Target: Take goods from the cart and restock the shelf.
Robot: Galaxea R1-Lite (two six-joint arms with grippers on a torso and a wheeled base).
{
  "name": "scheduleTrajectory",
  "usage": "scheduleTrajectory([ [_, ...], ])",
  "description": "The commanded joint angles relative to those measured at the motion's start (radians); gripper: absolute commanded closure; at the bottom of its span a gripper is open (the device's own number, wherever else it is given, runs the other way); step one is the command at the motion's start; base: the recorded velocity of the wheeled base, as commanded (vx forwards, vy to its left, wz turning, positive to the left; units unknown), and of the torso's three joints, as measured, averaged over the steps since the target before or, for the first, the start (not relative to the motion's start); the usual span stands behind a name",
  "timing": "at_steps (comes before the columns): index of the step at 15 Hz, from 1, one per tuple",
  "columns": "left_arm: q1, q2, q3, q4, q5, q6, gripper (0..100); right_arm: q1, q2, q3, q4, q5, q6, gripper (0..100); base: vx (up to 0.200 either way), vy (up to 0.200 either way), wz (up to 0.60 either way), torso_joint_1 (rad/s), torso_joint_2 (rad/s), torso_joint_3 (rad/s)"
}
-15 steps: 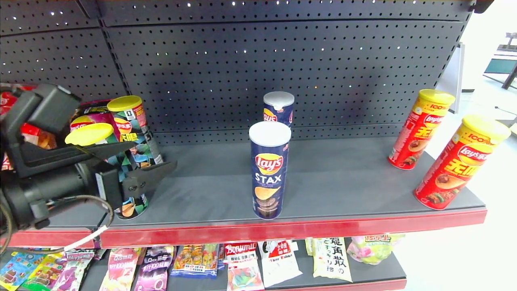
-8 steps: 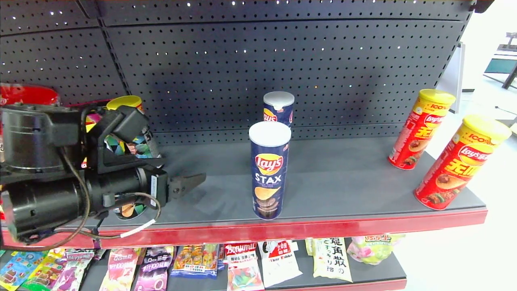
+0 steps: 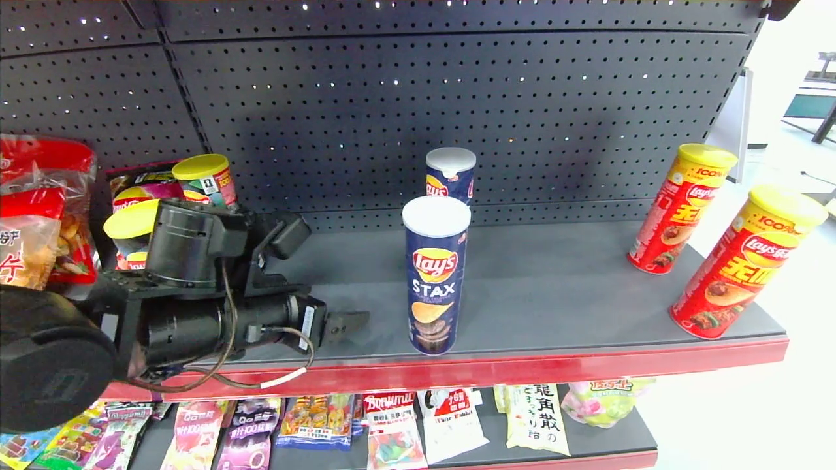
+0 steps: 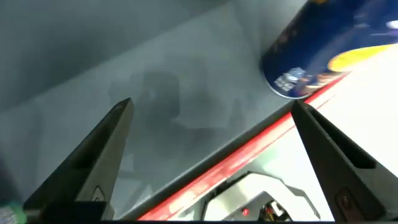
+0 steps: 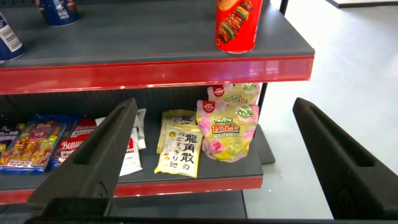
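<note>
Looking from the head, the left gripper [image 3: 346,323] hangs over the shelf [image 3: 555,287], where two blue cans [image 3: 435,274], two red cans [image 3: 679,209] and two yellow-lidded cans [image 3: 206,179] stand, seemingly grouped by flavour. Its wrist shows jaws apart, empty. The right gripper [image 5: 214,102], equally spread, faces snack bags [image 5: 227,127] below.

Shelf [image 3: 555,294]: dark grey deck, red front lip, spans mid-frame.
Navy chip can [image 3: 434,274]: white lid, upright, centre, near the lip.
Second navy can [image 3: 450,175]: upright, directly behind it.
Rear red can [image 3: 679,209] and front red can [image 3: 744,264]: yellow lids, standing at right.
Patterned can [image 3: 204,177]: yellow lid, left.
</note>
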Motion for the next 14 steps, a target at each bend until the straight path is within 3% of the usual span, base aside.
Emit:
scheduleTrajectory([
  [1, -0.003, 0.058, -0.017, 0.0, 0.007, 0.0, 0, 0.0, 0.001, 0.0, 0.0, 0.0, -0.001, 0, 0.0, 0.0, 0.0, 0.0, 0.0, 0.0],
  [3, -0.009, 0.11, -0.045, 0.0, 0.033, 0.0, 0, 0.0, 0.001, 0.0, 0.0, 0.0, -0.001, 0, 0.0, 0.0, 0.0, 0.0, 0.0, 0.0],
  [14, -0.029, 0.225, -0.121, -0.002, 0.034, 0.0, 0, 0.0, 0.001, 0.0, 0.0, 0.0, -0.001, 0, 0.0, 0.0, 0.0, 0.0, 0.0, 0.0],
])
